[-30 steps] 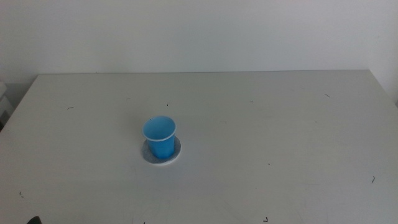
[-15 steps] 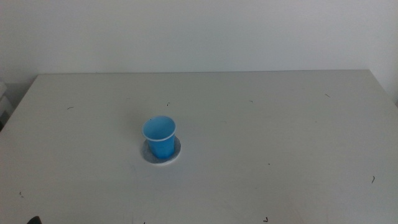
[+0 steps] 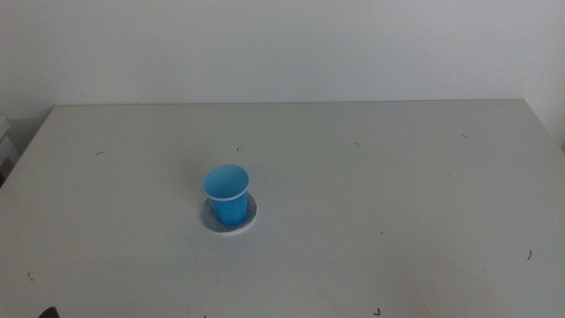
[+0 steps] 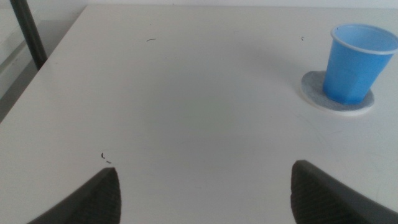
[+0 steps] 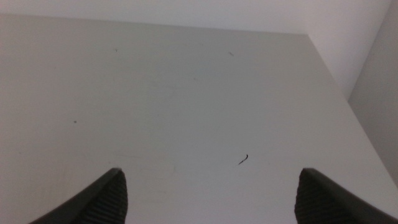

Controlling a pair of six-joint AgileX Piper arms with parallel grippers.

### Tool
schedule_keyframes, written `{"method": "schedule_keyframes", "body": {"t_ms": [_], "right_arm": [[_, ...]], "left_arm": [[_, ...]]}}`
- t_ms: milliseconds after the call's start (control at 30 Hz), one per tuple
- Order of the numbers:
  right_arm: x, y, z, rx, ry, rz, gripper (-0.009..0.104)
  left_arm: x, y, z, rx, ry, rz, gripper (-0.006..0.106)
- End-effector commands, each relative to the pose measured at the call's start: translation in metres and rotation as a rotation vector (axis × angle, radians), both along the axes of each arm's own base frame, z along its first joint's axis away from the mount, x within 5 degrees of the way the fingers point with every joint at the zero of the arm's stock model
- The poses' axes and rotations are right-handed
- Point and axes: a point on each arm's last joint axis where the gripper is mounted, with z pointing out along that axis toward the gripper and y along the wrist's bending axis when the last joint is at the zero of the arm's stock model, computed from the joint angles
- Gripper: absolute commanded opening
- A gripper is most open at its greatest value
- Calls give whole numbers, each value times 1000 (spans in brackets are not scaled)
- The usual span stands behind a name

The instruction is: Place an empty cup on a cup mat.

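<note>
The bright blue cup [image 3: 227,194] stands upright and empty on the round grey cup mat [image 3: 230,217], left of the table's middle. Both show in the left wrist view too, the cup [image 4: 356,64] on the mat [image 4: 339,101]. My left gripper [image 4: 205,186] is open and empty, pulled back near the table's front left, well away from the cup. My right gripper [image 5: 211,190] is open and empty over bare table near the front right. Neither arm shows in the middle view apart from a dark tip at the bottom left edge.
The white table [image 3: 397,177] has small dark specks. A white wall stands behind it. A dark post [image 4: 28,34] stands beyond the table's left edge. The table's right edge [image 5: 348,106] shows in the right wrist view.
</note>
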Motion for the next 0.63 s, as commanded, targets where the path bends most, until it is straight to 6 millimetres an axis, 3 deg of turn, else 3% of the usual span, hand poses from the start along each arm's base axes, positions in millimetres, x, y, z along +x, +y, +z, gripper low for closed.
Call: {"method": "schedule_keyframes", "body": {"t_ms": [0,100,600], "right_arm": [[1,1,4,-17,-113,11,80],[3,1,-9,-17,-87,13,80],[3,2,-8,6,-91,15,80]], "left_arm": [[1,0,8,-15,-76,0,105],[1,0,8,-15,-76,0,105],[1,0,8,-15,-76,0,105]]}}
